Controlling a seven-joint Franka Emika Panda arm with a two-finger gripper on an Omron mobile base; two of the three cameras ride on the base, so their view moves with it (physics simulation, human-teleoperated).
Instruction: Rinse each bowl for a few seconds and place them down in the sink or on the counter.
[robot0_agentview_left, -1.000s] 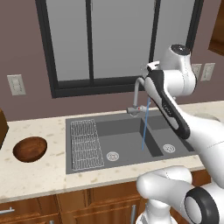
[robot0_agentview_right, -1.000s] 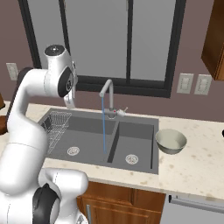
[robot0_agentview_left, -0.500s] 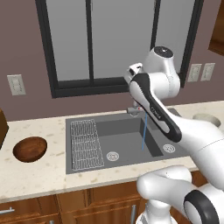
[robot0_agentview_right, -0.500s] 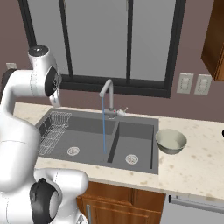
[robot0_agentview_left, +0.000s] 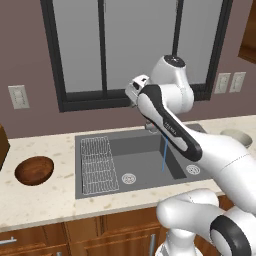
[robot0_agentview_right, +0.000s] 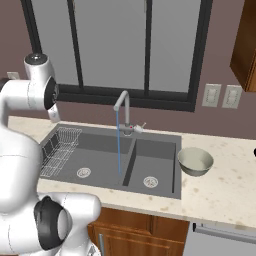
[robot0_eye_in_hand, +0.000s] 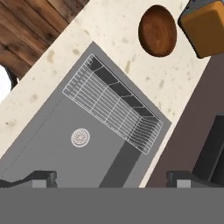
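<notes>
Hand view is looking down on the left basin of the sink (robot0_eye_in_hand: 52, 148), with the wire rack (robot0_eye_in_hand: 111, 103) lying in it and a round drain (robot0_eye_in_hand: 80, 137) beside the rack. The jaws are standing wide, tips far apart at the bottom edge, holding nothing, hanging high over the sink; gripper (robot0_eye_in_hand: 111, 177) is touching no object. The reddish-brown bowl (robot0_eye_in_hand: 158, 29) is sitting upright on the counter (robot0_eye_in_hand: 109, 30) past the rack end of the sink, just beside an orange-brown block (robot0_eye_in_hand: 204, 26). Left base view is showing that same brown bowl (robot0_agentview_left: 34, 170) on the counter left of the sink, well apart from the basin rim. Right base view is showing the grey-green bowl (robot0_agentview_right: 195, 161) on the counter just right of the sink. Faucet (robot0_agentview_right: 123, 107) is running, a thin blue stream (robot0_agentview_right: 118, 145) falling into the left basin near the divider.
</notes>
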